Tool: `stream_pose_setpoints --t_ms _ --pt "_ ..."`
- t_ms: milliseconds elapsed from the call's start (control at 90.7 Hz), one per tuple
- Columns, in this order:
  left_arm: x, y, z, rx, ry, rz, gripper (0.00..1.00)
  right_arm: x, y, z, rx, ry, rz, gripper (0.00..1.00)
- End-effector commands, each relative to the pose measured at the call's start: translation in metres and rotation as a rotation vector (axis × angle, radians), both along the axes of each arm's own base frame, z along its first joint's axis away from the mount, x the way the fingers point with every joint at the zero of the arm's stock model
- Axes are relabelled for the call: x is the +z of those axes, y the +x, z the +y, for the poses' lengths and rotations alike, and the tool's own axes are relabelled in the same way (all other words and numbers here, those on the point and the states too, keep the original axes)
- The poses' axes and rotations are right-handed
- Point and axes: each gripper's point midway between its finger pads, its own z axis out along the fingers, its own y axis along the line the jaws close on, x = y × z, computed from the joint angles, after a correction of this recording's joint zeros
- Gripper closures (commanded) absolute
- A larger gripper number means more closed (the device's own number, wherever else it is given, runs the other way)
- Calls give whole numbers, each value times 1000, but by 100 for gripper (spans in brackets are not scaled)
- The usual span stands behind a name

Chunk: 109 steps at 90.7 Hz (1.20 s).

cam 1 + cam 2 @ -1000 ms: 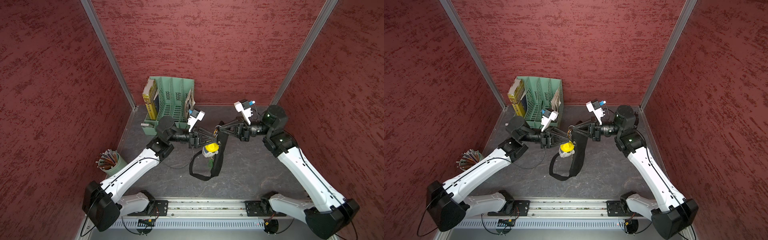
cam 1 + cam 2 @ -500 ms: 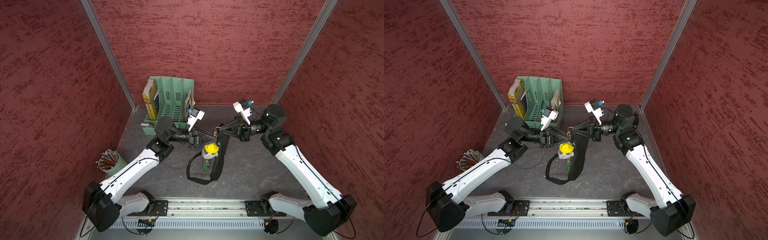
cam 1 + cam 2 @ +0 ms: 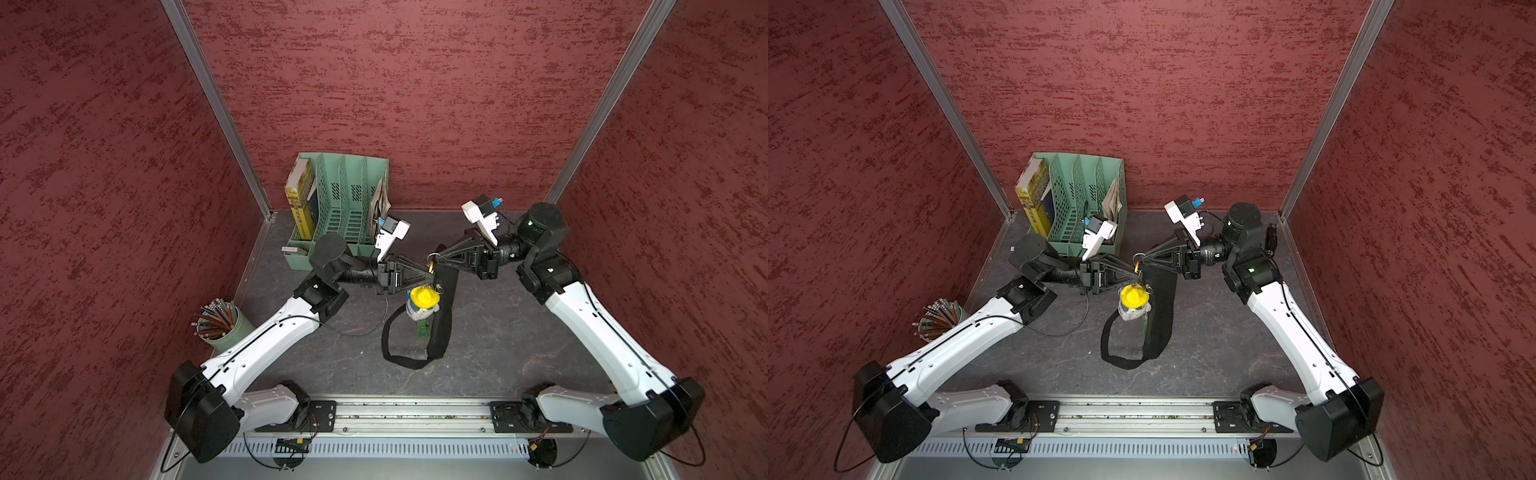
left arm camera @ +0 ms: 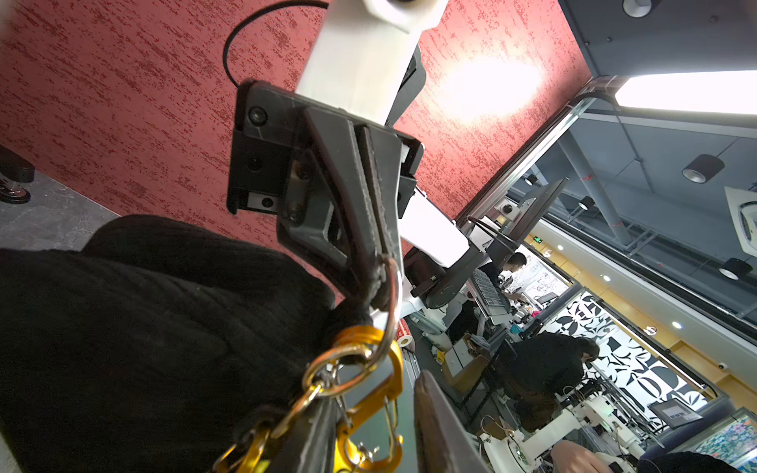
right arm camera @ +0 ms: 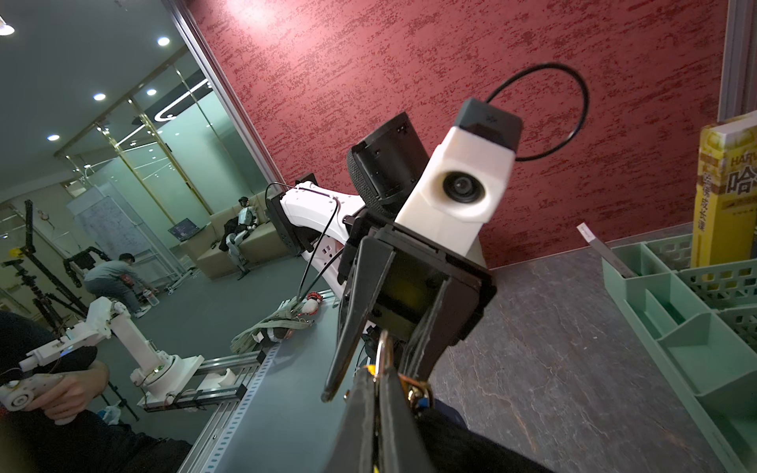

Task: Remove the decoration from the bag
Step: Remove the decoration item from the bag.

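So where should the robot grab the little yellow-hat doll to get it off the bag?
Best by the orange carabiner above the doll, coming from the left arm's side. The doll dangles loosely against the hanging black bag, so its soft body would likely swing, while the clip is rigid. The right tool is pinching the silver ring.

Even, soft light fills both top views, with faint shadows under my arms on the worktop [image 3: 498,332]. A ceiling lamp [image 4: 688,92] blows out white in my left wrist view; both wrist views bend at their edges.
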Motion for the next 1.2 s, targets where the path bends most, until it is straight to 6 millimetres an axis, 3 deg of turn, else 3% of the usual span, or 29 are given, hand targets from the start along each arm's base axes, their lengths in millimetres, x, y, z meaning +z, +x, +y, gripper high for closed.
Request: stream_pose_setpoints --t_ms 0,882,1190 --pt "2 -3 0 -9 -16 -23 67 18 -9 -1 22 30 -84 100" --pt "-9 -2 -2 -18 28 -55 100 11 -3 -4 -107 -12 -44 100" --pt "5 -7 -2 -56 26 -110 100 -5 16 -3 -206 -63 56 100"
